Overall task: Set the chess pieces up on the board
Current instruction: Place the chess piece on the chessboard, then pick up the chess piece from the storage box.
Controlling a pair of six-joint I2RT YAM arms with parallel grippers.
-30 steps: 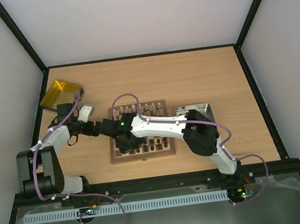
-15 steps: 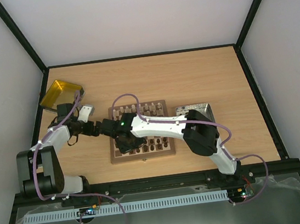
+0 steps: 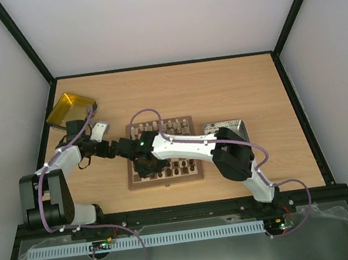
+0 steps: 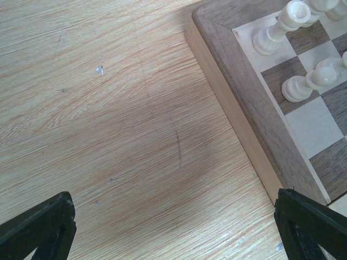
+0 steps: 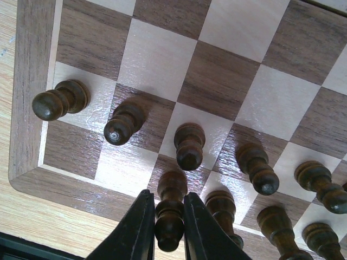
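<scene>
The board point(image 3: 166, 179) lies mid-table, with dark chess pieces along its near rows and pale ones at the far side. My right gripper point(image 5: 168, 233) is shut on a dark piece point(image 5: 169, 219) that stands upright on a square in the board's point(image 5: 32, 81) near-left corner, beside other dark pieces point(image 5: 123, 123). From above, that gripper point(image 3: 145, 167) hangs over the board's left part. My left gripper point(image 4: 173, 238) is open over bare table just left of the board's border point(image 4: 238, 81), with nothing between its fingers. Pale pieces point(image 4: 279, 27) stand near the board's far-left corner.
A yellow translucent tray point(image 3: 68, 108) sits at the far left of the table. A grey metallic tray point(image 3: 225, 126) lies against the board's right side, partly under my right arm. Black-edged walls enclose the table.
</scene>
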